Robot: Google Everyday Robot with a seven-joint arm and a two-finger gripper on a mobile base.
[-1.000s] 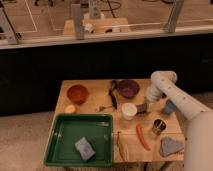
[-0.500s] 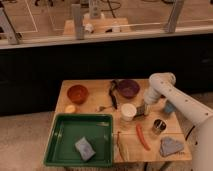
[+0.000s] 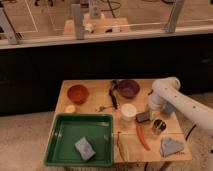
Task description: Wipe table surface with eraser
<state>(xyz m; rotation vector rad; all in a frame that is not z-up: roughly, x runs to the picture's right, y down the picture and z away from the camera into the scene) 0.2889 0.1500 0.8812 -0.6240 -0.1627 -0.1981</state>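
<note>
Claw (image 3: pixel 145 115) low, between cup (image 3: pixel 128 112) and tin (image 3: pixel 159 126)

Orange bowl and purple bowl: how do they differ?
The orange bowl stands far from the gripper, which is low beside the white cup; the purple bowl stands nearer it. A black utensil lies beside the purple bowl, apart from the orange bowl. Both are round and upright.

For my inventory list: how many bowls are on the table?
2: an orange bowl at the far left, a purple bowl at the far centre. The gripper is right of the white cup.
</note>
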